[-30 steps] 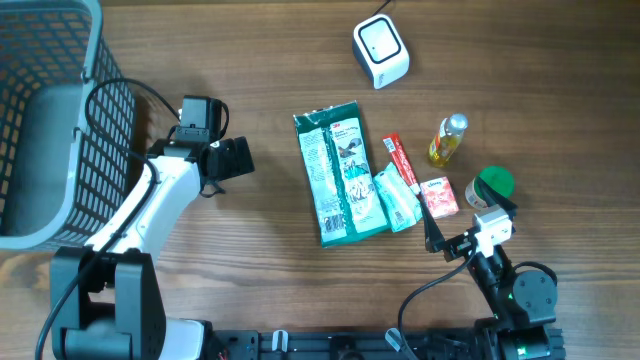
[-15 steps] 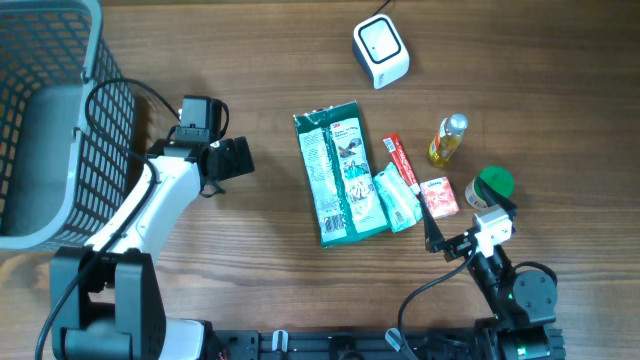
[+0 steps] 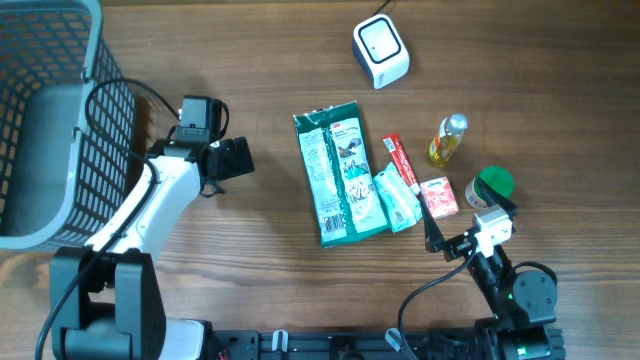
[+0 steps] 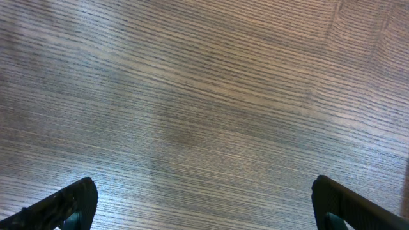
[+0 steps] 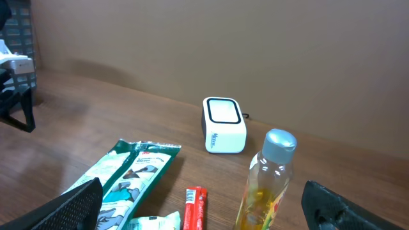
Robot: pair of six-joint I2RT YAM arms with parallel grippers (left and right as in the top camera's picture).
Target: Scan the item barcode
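The left gripper (image 4: 204, 203) gapes empty over bare table (image 4: 192, 96). The right gripper (image 5: 208, 206), also wide and empty, faces the items. The bag (image 3: 340, 172), bottle (image 3: 448, 140) and carton (image 3: 439, 196) lie clustered, the scanner (image 3: 380, 50) beyond them.

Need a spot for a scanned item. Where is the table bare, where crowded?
Bare wood: between the left end effector and the large green foil bag; also along the far edge between the grey mesh basket and the white box-shaped scanner. Crowded: right of the bag, where the red tube, pink carton, yellow bottle and green-lidded tub cluster.
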